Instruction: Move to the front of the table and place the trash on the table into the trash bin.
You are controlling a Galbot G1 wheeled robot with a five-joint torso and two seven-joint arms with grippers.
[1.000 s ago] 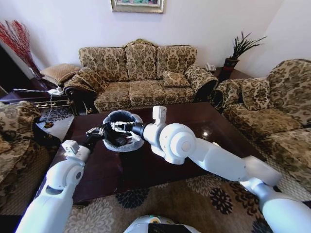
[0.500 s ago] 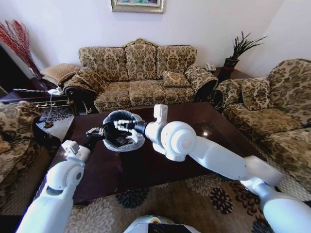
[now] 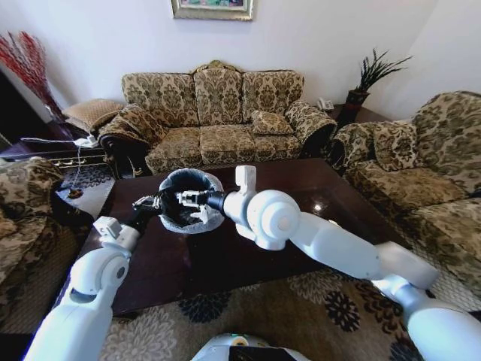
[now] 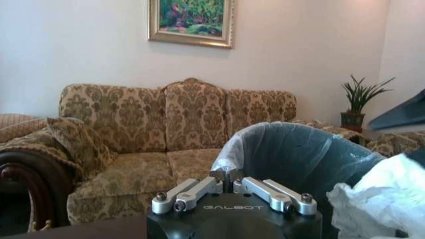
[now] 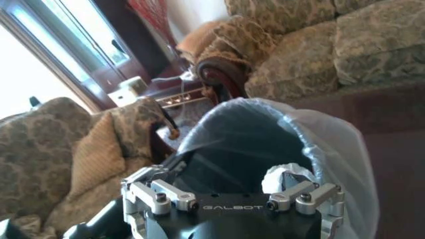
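Since a moment ago we are nudging our right gripper (image 3: 190, 201), open above a crumpled white paper (image 5: 285, 175), over the trash bin (image 3: 197, 180) mouth at centre-left, our left gripper (image 3: 148, 203) pressed together on its rim.

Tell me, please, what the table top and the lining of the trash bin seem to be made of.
The table top looks like dark brown wood with a glossy varnish: it reflects a bright spot of light. The trash bin lining looks like thin translucent whitish plastic film: it wrinkles and folds over the rim, with the dark inside showing through. The bin wall under it cannot be judged.
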